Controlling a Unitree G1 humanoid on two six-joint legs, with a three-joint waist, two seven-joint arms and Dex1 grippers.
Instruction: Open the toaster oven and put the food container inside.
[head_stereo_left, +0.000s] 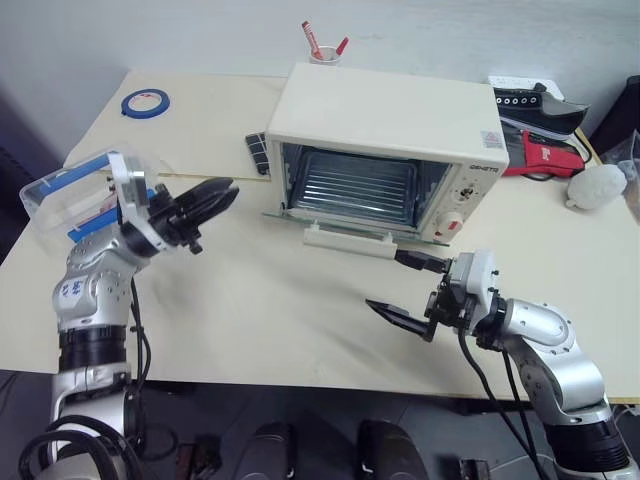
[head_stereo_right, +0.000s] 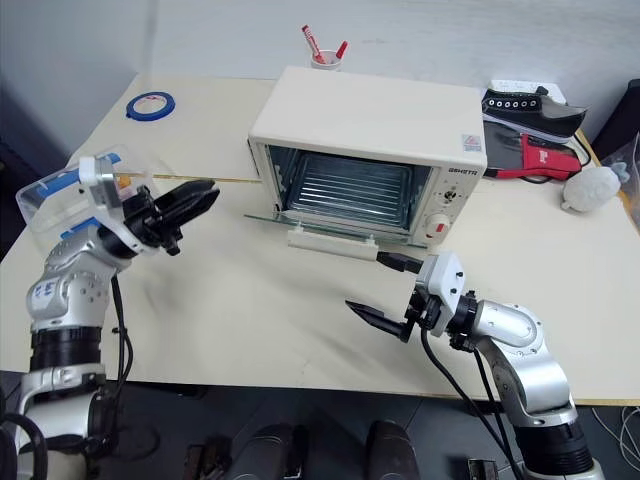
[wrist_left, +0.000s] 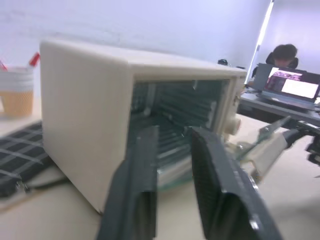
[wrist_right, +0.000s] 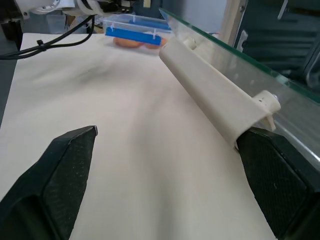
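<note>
Gaping wide, R tool (head_stereo_left: 408, 285) touches oven handle (head_stereo_left: 349, 241); L tool (head_stereo_left: 222, 196) closed, empty.

Even, soft indoor light with faint shadows; the left wrist view is blurred, its near pincer (wrist_left: 172, 200) unfocused.
</note>
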